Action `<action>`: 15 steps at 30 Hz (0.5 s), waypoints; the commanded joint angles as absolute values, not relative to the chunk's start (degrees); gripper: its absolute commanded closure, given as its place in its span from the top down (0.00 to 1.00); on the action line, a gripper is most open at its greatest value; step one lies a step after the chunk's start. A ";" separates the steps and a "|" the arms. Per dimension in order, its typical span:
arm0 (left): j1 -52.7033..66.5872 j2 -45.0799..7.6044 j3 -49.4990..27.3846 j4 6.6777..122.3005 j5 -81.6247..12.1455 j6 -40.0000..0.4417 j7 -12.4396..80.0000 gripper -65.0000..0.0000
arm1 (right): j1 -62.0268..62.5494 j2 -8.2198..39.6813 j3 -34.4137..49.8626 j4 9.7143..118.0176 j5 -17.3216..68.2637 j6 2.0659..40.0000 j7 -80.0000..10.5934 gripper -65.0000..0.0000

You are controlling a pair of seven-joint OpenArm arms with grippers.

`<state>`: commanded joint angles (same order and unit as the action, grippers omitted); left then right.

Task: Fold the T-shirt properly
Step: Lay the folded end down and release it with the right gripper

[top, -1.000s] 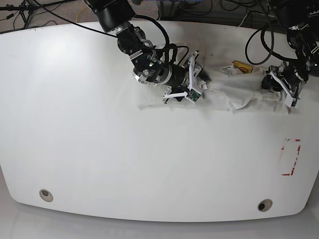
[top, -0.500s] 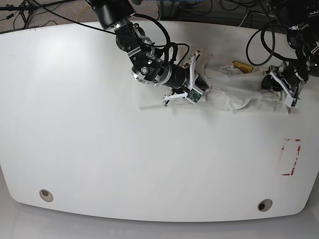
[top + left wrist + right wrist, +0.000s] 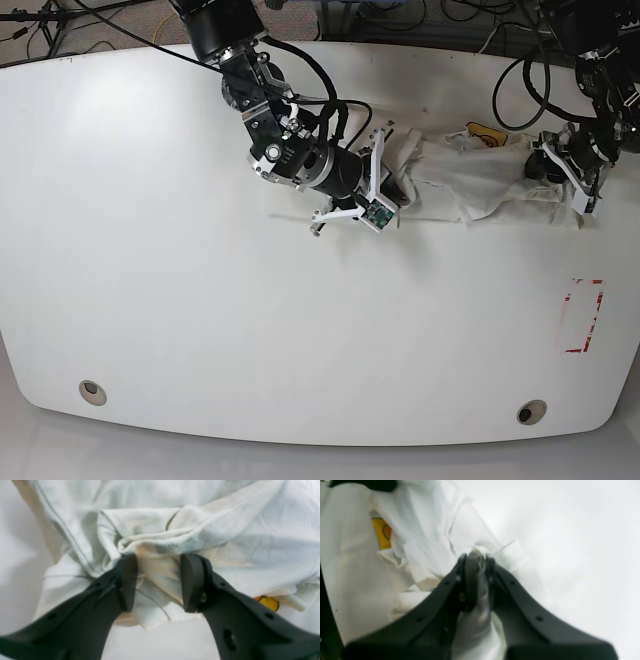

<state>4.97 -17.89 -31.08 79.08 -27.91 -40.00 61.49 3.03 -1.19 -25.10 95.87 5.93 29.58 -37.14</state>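
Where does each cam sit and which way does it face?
Base: high above the table, looking down; both arms show, either end of the T-shirt.
Left wrist: behind the left gripper, facing bunched cloth; jaws apart around a fold.
Right wrist: behind the right gripper, jaws pinched on cloth.
Shared: the shirt's yellow logo patch shows in all three.
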 joint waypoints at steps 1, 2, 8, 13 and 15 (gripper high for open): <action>5.05 -17.89 -31.08 79.08 -27.91 -40.00 61.49 0.40 | 3.03 -1.27 -25.10 95.78 5.76 29.58 -37.14 0.02; 5.05 -17.89 -31.08 79.08 -27.91 -40.00 61.49 0.40 | 3.03 -1.36 -25.10 95.78 5.76 29.58 -37.14 0.04; 5.05 -17.89 -31.08 79.08 -27.91 -40.00 61.41 0.40 | 2.68 -1.89 -25.10 97.10 6.11 29.58 -37.23 0.34; 5.05 -17.89 -31.08 79.08 -27.91 -40.00 61.41 0.40 | 0.48 -2.68 -25.01 102.55 5.67 29.58 -37.32 0.65; 5.05 -17.89 -31.08 79.08 -27.91 -40.00 61.41 0.40 | -0.75 -2.42 -25.01 105.71 5.76 29.58 -37.32 0.71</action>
